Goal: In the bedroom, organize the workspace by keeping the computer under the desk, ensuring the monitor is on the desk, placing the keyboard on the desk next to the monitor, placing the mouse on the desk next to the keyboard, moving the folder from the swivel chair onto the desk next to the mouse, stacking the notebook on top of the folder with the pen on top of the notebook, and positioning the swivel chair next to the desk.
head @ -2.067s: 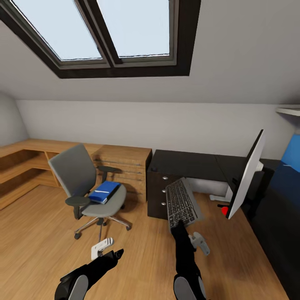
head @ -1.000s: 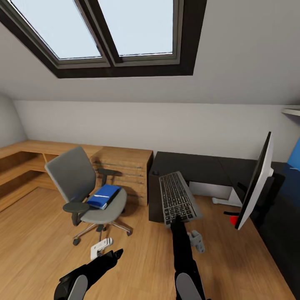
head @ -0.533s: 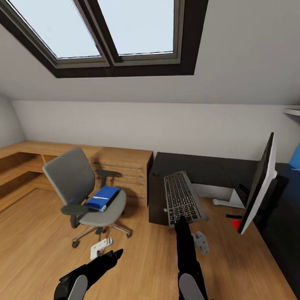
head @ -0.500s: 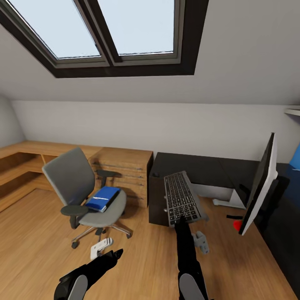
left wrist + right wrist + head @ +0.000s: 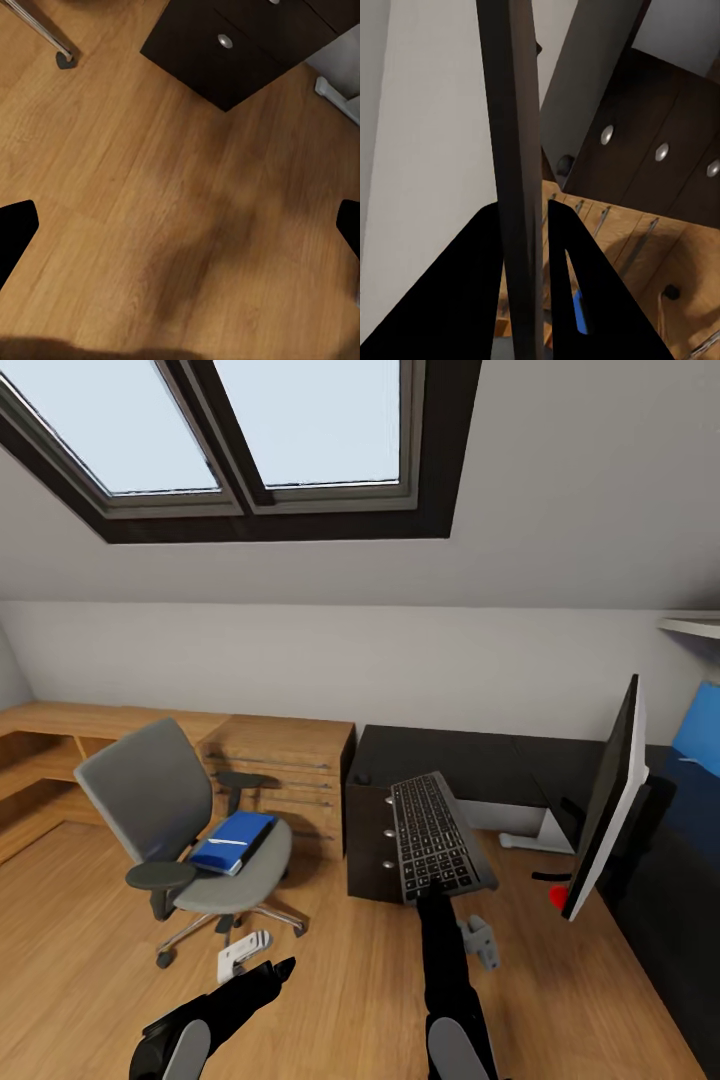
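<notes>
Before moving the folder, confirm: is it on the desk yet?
No, in the head view the folder lies on the swivel chair seat, apart from the desk.

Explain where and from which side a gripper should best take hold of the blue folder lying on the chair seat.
Probably the folder's front short edge, approached from the swivel chair's open front. It lies flat on the seat, the backrest blocks the rear and armrests flank both sides.

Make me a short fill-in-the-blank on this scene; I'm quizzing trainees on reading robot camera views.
1. The right gripper is shut on the ____.
2. The blue folder lies on the seat of the ____.
3. The monitor stands to the ____ of the held keyboard in the head view.
4. The left gripper's fingers hang over the wooden ____.

Missing words: keyboard; swivel chair; right; floor
</notes>
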You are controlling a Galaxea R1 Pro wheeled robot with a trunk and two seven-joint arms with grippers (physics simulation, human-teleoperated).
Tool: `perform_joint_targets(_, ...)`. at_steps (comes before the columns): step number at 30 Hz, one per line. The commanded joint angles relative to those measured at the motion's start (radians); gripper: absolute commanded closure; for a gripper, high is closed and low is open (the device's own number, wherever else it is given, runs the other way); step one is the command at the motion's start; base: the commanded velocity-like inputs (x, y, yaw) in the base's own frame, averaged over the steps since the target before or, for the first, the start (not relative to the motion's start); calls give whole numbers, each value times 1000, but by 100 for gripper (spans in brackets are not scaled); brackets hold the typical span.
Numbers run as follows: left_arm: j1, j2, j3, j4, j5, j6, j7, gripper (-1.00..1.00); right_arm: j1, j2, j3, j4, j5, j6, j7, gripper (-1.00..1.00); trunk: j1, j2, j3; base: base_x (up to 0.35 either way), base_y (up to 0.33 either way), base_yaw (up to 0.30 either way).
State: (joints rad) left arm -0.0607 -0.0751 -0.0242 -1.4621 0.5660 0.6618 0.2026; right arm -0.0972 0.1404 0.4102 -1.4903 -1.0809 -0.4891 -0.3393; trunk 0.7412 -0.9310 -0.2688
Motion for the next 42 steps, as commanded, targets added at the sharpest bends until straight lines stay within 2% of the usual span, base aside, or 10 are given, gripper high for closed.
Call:
perform_joint_targets(1,-1,0,0,-1,10,3,9,-100,-1,0,2,-1,-6,-7,0,100,0,-1,-1,0,0,-4)
perform_joint_targets(8,-1,0,0,-1,11,3,9,-100,-1,1,2,-1,-7,-6,0,100,0,-1,-1,18,6,0)
perform_joint_targets(19,-1,0,0,-1,11,2,9,-100,-1,-5,-2,11,1,-7,2,100,0,-1,-1,250,174,0)
perform_joint_targets(26,-1,0,-1,-1,11,3,9,-100,-1,-5,-4,13,2,-8,2,100,0,-1,-1,56,52,-16)
perform_joint_targets(38,-1,0,1,-1,11,4,9,-100,-1,-5,-4,13,2,-8,2,100,0,-1,-7,9,2,-185)
perform_joint_targets(42,-1,0,0,-1,11,3,7,-100,-1,-5,-4,15,-1,-7,2,100,0,-1,-10,210,0,-192)
